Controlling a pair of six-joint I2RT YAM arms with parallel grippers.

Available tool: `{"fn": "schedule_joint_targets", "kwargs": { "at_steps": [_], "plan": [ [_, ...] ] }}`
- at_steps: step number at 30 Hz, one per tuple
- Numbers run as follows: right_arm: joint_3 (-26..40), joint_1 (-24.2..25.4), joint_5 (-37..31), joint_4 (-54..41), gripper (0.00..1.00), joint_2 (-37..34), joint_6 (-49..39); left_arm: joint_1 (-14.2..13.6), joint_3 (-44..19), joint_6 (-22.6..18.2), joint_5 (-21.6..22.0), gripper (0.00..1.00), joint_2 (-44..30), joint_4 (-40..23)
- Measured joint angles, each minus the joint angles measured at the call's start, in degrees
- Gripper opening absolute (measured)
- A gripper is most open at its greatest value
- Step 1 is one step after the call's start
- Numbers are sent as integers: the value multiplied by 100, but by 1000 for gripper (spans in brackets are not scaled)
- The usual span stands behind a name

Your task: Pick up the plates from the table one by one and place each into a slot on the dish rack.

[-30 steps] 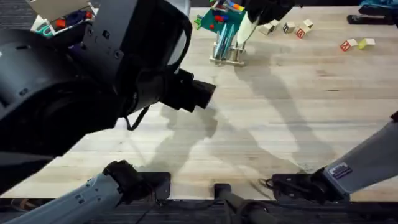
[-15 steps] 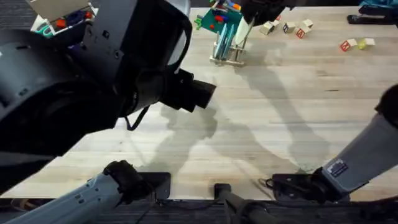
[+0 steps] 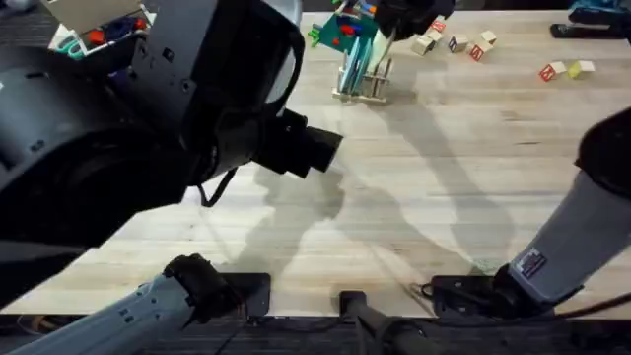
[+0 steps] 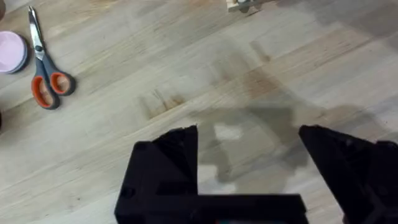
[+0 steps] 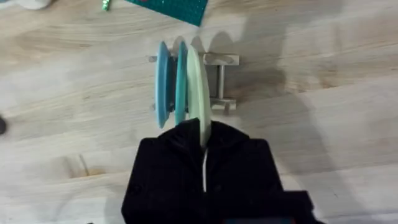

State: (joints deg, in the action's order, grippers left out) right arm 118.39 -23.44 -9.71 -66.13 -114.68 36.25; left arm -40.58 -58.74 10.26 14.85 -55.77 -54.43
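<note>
We start with the table (image 3: 444, 177), a broad plank top that is mostly bare in its middle. Our left arm rises close under the overhead camera; its left gripper (image 4: 249, 152) hangs over bare wood with its jaws spread wide and nothing between them. Beside it lie a pair of orange-handled scissors (image 4: 46, 74) and a small pink lid (image 4: 12, 51), neither part of our job.

Far across the table stands the dish rack (image 5: 217, 81), in front of a green toy-brick build (image 3: 340, 30), with a few lettered wooden blocks (image 3: 458, 44) scattered nearby. From the right wrist camera we see the rack already holding two blue discs (image 5: 171, 84) on edge, side by side in neighbouring slots. Whether these are two blue plates or one plate and its twin we cannot settle, but they stand upright between the pegs.

Our right gripper (image 5: 204, 140) is clamped on the pale cream plate (image 5: 194, 87), pinching its rim, with the plate held on edge right beside the blue ones and over the rack. We cannot tell whether its lower edge is seated in a slot or only hovering at it.

We judge the task nearly done: the blue is racked, and what is left is to seat the cream plate and let go. We see no other plates lying on the table.
</note>
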Motion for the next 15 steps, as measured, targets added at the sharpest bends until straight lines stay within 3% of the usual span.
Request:
{"fn": "schedule_joint_targets", "kwargs": {
  "at_steps": [15],
  "plan": [
    [0, 37, 2, 48, 28, -607, 0, 0, 0, 0, 0, 993, 0, 0]
  ]
}}
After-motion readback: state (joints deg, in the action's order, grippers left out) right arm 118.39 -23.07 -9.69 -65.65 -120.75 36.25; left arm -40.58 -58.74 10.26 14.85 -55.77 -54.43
